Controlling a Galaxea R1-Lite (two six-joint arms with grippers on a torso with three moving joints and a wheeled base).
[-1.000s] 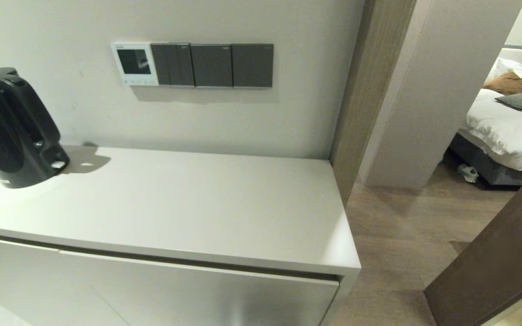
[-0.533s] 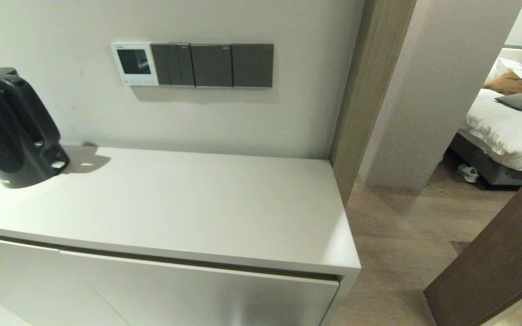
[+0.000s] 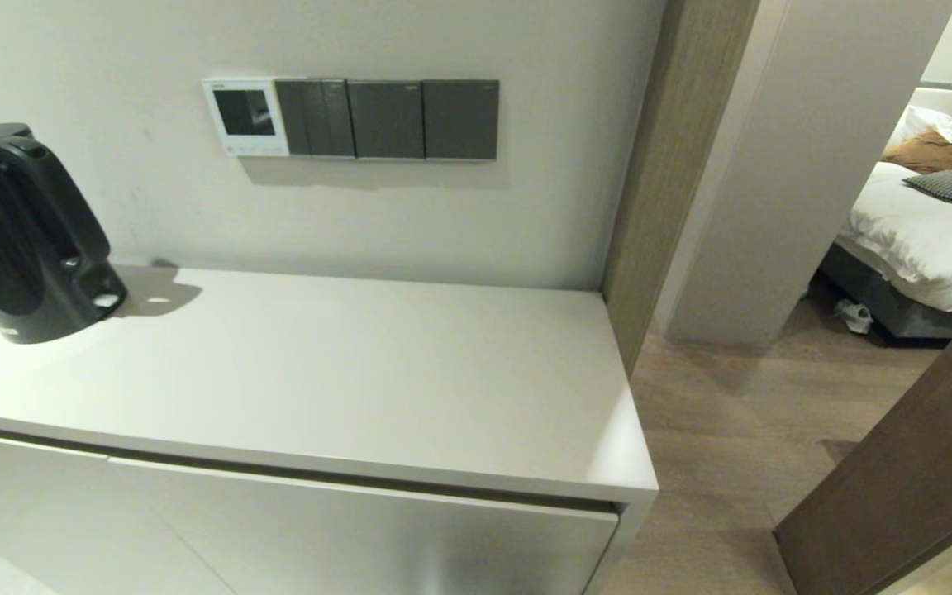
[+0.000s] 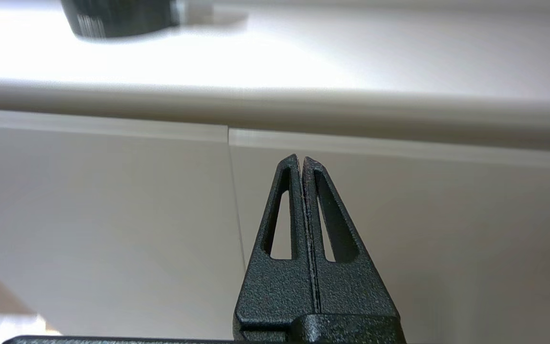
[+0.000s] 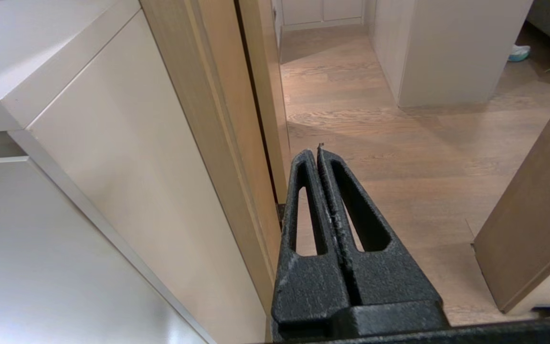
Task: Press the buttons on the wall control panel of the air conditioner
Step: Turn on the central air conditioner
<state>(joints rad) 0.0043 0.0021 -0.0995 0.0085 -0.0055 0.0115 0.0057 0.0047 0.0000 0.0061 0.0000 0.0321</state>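
Two grippers sit low with fingers pressed together and empty: the left gripper (image 4: 301, 160) faces the cabinet doors (image 4: 112, 215) below the countertop edge, the right gripper (image 5: 319, 152) hangs beside the cabinet's end over the wood floor (image 5: 399, 143). Neither appears in the head view. Farther back, a black kettle (image 3: 21, 231) stands at the left of the white countertop (image 3: 344, 372). On the wall behind, the air conditioner's wall control panel (image 3: 245, 116), screen dark, adjoins three dark grey switch plates (image 3: 387, 119); the buttons (image 3: 246, 149) line its bottom strip. Only the left gripper has shifted from a second ago, rising slightly.
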